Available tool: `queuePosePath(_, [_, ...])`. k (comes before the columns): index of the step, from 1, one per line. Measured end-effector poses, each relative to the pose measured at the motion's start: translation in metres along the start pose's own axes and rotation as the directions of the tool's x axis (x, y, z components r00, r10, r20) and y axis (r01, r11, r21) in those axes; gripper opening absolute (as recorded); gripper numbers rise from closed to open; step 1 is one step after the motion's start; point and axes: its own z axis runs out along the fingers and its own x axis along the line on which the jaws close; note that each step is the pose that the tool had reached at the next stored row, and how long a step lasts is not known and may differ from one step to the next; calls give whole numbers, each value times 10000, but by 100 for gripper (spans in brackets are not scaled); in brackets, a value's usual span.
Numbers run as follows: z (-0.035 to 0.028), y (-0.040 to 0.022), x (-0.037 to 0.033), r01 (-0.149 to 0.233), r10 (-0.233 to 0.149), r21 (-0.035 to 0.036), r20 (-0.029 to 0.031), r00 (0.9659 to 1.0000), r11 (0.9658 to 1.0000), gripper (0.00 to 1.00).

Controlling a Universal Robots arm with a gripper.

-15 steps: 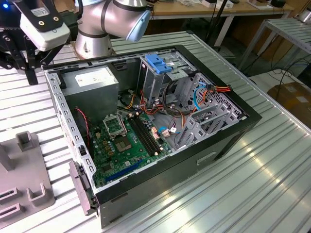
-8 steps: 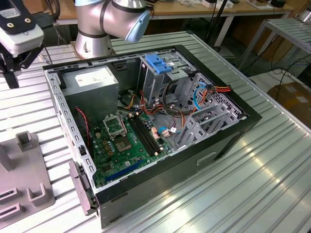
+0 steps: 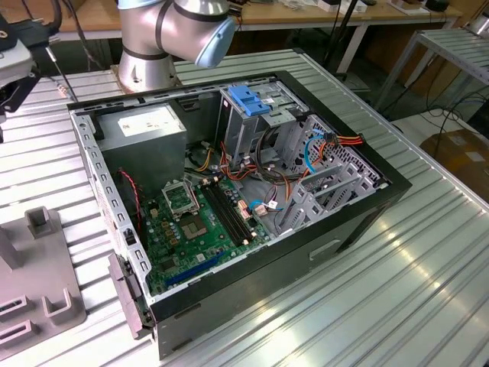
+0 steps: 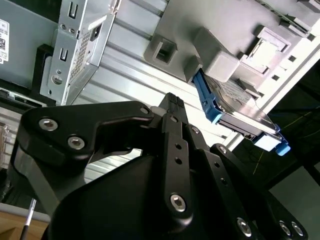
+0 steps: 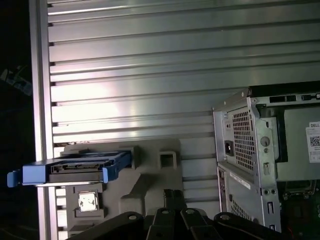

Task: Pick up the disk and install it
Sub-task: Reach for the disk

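The biggest thing around me is the ribbed aluminium table (image 3: 428, 252), and on it lies the open black computer case (image 3: 344, 229) with the green board inside. Near the case, on the same table, stands the grey plastic holder block (image 5: 150, 175). The disk (image 5: 82, 167), a flat dark grey drive with bright blue rails, sits on this block on its long edge, and one blue end reaches out over the table border. In the second wrist view the disk (image 4: 240, 107) is just beyond my black gripper (image 4: 171, 100) and apart from it, so I judge the step in hand to be the approach for picking up. To do it well, I think I must line up over the middle of the drive, take it by the two flat metal faces and not by the thin rails, and lift it straight out of the block so that it does not jam. My jaws seem pressed together, as far as these angles let me judge, and they hold nothing and touch nothing.
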Motion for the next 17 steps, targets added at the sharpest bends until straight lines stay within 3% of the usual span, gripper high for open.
queuePosePath(11, [35,5,361,1,-1,-1,-1,10000,10000,10])
queuePosePath(17, [64,6,640,1,-1,-1,-1,10000,10000,10])
